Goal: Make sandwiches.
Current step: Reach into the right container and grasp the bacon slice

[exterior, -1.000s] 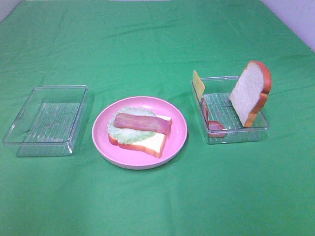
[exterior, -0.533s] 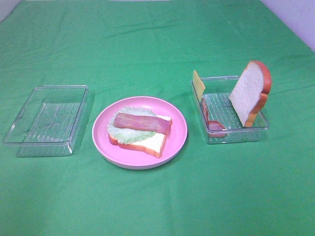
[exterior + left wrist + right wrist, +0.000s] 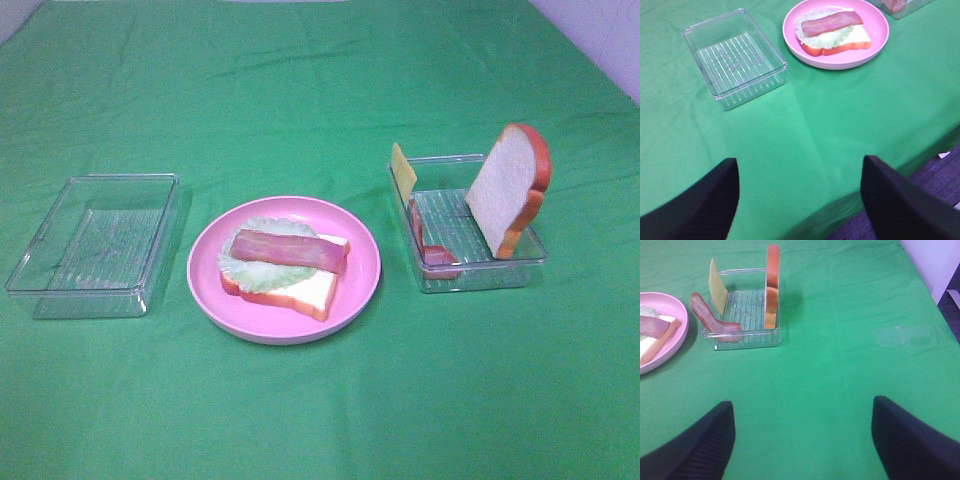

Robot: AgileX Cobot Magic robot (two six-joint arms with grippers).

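— While both tools hang back from the food, where does the half-built sandwich [image 3: 290, 272] sit?

— On the pink plate [image 3: 360, 285], in the middle of the green surface [image 3: 320, 100], between 2 clear trays. It has 3 layers: a bottom bread slice [image 3: 320, 292], a lettuce leaf [image 3: 252, 275] on that, and 1 bacon strip [image 3: 288, 250] lying across the top.

— What does the right tray [image 3: 485, 272] hold?

— 3 pieces. An upright bread slice [image 3: 507, 190] stands on edge, leaning toward the tray's far right side and rising well above the rim. A cheese square [image 3: 403, 172] leans at the far left corner, poking over the rim. The other bacon strip [image 3: 432, 250] slumps against the left wall, its lower end curled onto the ribbed floor.

— And the left tray [image 3: 90, 302]?

— It stands near the plate without touching it; its ribbed floor shows through the clear walls.

— The tools?

— The left tool [image 3: 800, 165] has its jaws spread wide over green cloth, gripping nothing, near the surface's front edge. The right tool [image 3: 802, 405] is just as wide, also gripping nothing, well apart from the right tray.
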